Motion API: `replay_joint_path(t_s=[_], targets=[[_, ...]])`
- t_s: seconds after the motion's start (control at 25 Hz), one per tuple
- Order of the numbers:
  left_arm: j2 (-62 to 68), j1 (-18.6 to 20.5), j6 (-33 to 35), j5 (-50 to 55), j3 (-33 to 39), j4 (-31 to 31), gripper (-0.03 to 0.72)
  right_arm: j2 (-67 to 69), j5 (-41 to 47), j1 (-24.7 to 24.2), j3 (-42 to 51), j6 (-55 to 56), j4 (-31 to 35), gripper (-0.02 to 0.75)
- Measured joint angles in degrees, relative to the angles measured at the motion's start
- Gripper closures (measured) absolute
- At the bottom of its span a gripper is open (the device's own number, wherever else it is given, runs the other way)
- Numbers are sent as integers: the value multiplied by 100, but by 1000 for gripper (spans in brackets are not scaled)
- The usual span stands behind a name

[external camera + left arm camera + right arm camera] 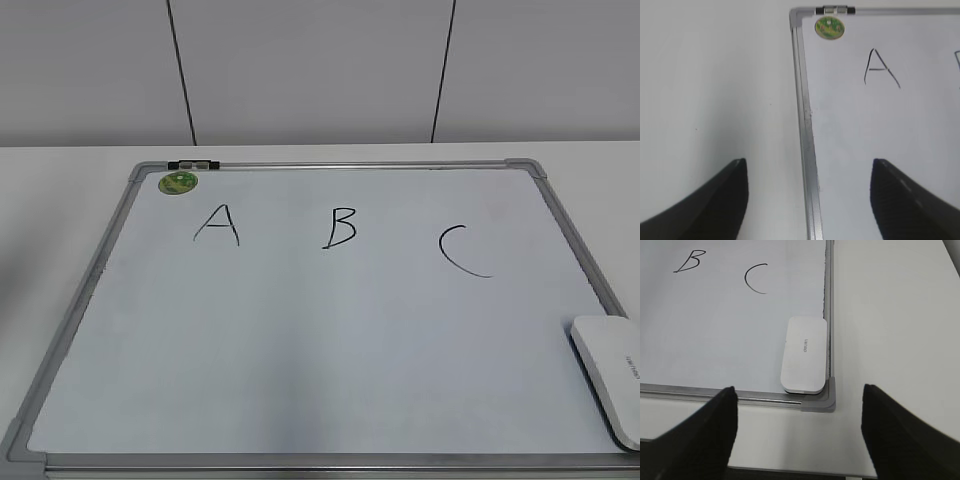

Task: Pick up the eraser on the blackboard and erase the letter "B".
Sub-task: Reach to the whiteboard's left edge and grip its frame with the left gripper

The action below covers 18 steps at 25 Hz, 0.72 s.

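The blackboard [320,350] is a white dry-erase board with a grey frame, lying flat on the table. The black letter "B" [340,228] stands at the board's top middle, between "A" [217,225] and "C" [463,250]. The white eraser [612,377] lies in the board's near right corner; it also shows in the right wrist view [804,354], with "B" [690,261] far to its upper left. My right gripper [799,412] is open and empty, above the table just short of that corner. My left gripper [809,180] is open and empty over the board's left frame [805,125].
A round green sticker [179,182] sits at the board's top left corner, next to a small clip [194,164] on the frame. The white table [890,315] runs on to the right of the board, and its near edge [790,471] lies under my right gripper.
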Motion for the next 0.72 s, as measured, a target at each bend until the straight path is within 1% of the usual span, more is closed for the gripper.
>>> replay_joint_path(t_s=[0.2,0.56,0.64,0.72], targets=[[1476,0,13,562,-848,0,137,0,0,0,0,0,0,165],[3431,0,231,670,-1722,-18,141,0,0,0,0,0,0,165],[3789,0,252,670,-1901,-47,155,0,0,0,0,0,0,165],[4058,0,350,693,-2091,-96,186,0,0,0,0,0,0,165]])
